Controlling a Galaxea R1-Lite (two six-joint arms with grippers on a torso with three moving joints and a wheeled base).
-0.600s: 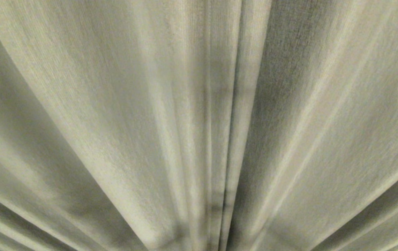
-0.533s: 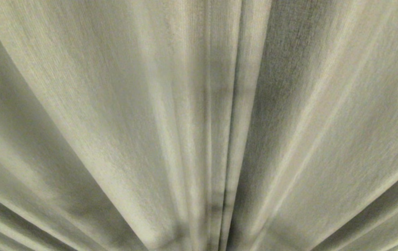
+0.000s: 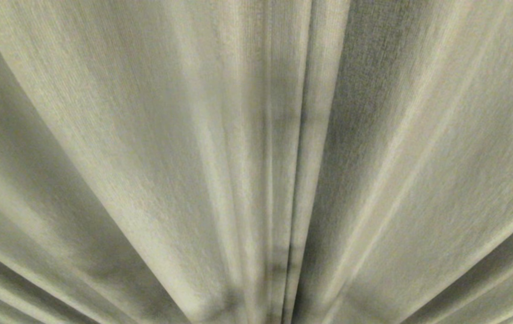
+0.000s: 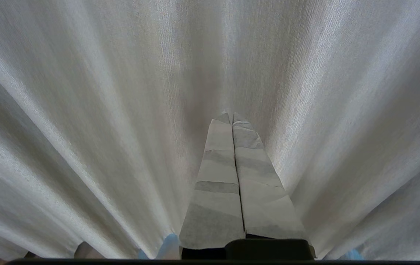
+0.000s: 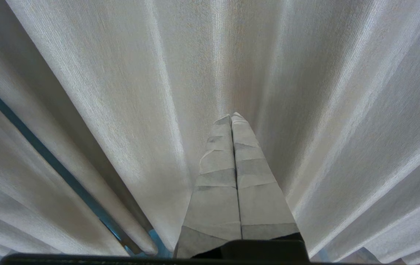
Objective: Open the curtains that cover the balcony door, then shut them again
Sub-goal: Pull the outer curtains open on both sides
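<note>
Head view: curtains (image 3: 157, 148) fill whole field, drawn closed, panel seam running 12 to 6 o'clock at centre. L gripper (image 4: 230, 117) and R gripper (image 5: 231, 117) both pressed together, empty, tips pointing at fabric

only hanging curtains (image 3: 148, 171) show; their support is out of view.

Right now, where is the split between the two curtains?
In the head view, the split runs top to bottom just right of the middle, where the two closed curtains meet; no glass shows through.
</note>
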